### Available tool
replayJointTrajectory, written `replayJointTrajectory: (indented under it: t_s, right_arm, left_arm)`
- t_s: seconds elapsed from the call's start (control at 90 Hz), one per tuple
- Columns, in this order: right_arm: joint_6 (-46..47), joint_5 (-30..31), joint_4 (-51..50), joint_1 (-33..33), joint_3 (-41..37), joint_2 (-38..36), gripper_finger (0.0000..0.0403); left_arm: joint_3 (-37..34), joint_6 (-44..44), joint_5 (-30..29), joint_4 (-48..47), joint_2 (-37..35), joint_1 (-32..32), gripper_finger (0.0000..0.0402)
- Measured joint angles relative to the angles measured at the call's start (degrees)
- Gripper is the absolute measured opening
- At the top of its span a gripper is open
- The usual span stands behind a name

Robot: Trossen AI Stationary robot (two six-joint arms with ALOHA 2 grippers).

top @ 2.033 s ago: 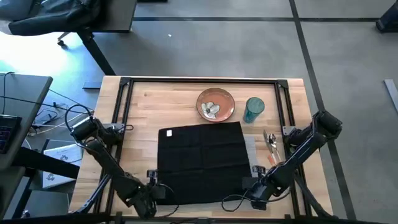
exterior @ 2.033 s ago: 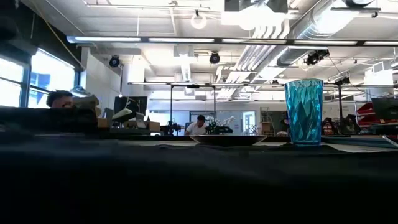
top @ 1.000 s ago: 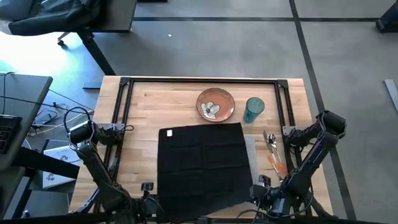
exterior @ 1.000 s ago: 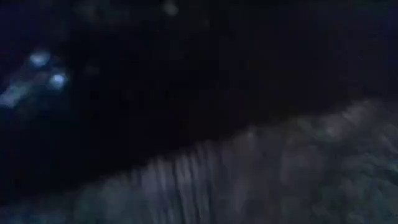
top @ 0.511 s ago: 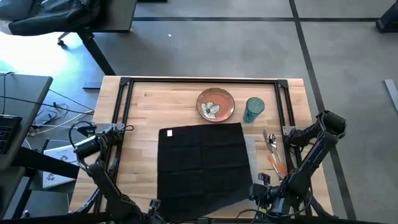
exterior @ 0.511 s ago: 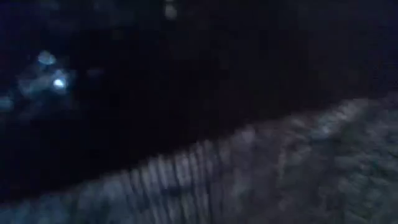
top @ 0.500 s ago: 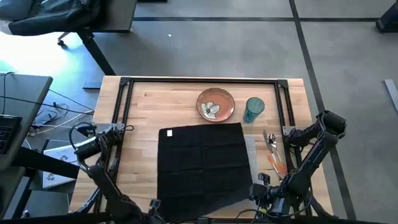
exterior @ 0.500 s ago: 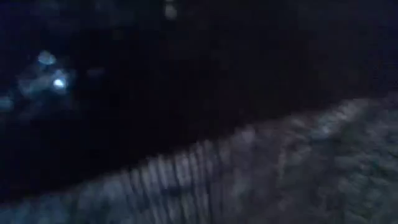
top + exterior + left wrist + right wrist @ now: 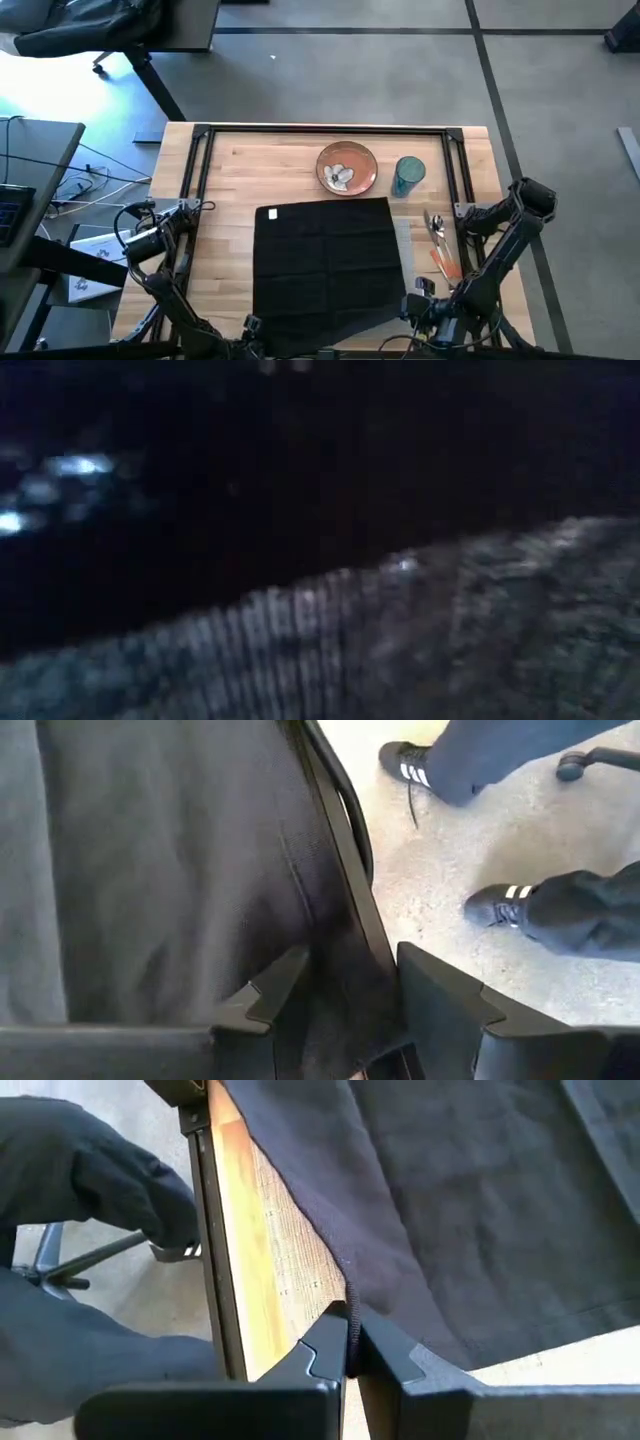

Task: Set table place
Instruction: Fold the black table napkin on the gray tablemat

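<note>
Seen from above, the black napkin (image 9: 325, 262) is lying spread over the grey placemat (image 9: 403, 240) on the table (image 9: 235, 180), its near edge hanging past the table's near edge. The right gripper (image 9: 348, 1342) is pinching the napkin's near right hem, fingers closed tight on the cloth beside the table's wooden edge. The left gripper (image 9: 345, 995) is sitting at the near left hem with cloth between its narrowly parted fingers (image 9: 285, 982); I cannot tell whether they are clamping it. The plate (image 9: 347, 167) is sitting far of the napkin, a blue cup (image 9: 408, 175) just right of it. The cutlery (image 9: 440, 245) is lying right of the placemat. A person's shoes (image 9: 505, 903) are showing on the floor.
</note>
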Motion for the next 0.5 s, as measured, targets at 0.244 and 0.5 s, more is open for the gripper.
replayJointTrajectory:
  t_s: [0.244,0.5]
  right_arm:
    - [0.02,1.03,0.0,0.0,0.0,0.0,0.0]
    - [-0.23,1.09,0.07,0.0,0.0,0.02,0.0]
  left_arm:
    - [0.0,-0.47,2.19,0.65,0.04,-0.33,0.001]
    - [2.36,-3.45,2.38,-6.56,-2.2,-0.72,0.0]
